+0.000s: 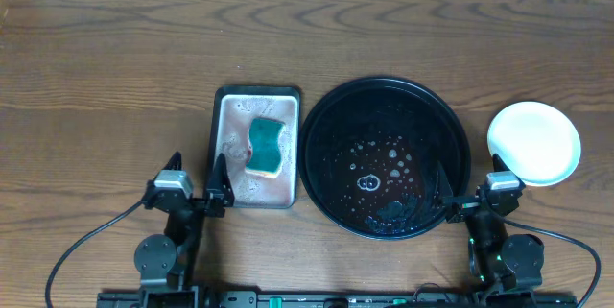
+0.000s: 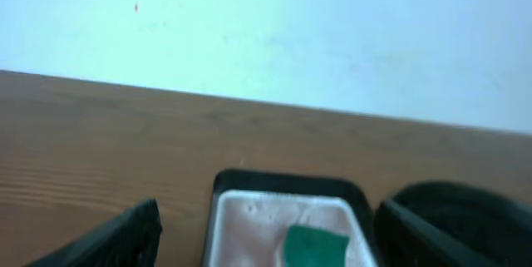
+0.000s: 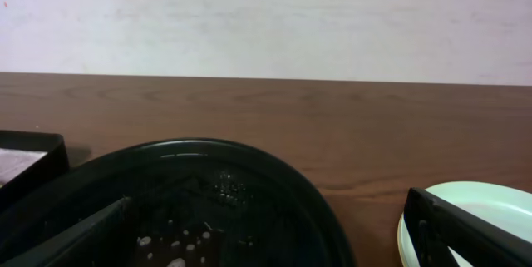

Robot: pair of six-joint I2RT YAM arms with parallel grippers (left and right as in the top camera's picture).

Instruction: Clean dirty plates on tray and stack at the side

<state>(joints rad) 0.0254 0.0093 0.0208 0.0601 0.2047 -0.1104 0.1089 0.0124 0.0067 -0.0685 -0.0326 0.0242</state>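
Both grippers sit near the table's front edge with jaws spread wide, holding nothing. The left gripper (image 1: 197,172) frames the near end of one silver tray (image 1: 228,121), where one green sponge (image 1: 266,145) lies on a wet, pinkish film. The right gripper (image 1: 470,181) sits between one round black tray (image 1: 331,121), dotted with soapy droplets, and the plates (image 1: 534,143), which rest on the brown wood table (image 1: 106,68) just right of it. Only the pale top plate shows, so their number cannot be counted. A plain white wall (image 3: 266,17) stands behind.
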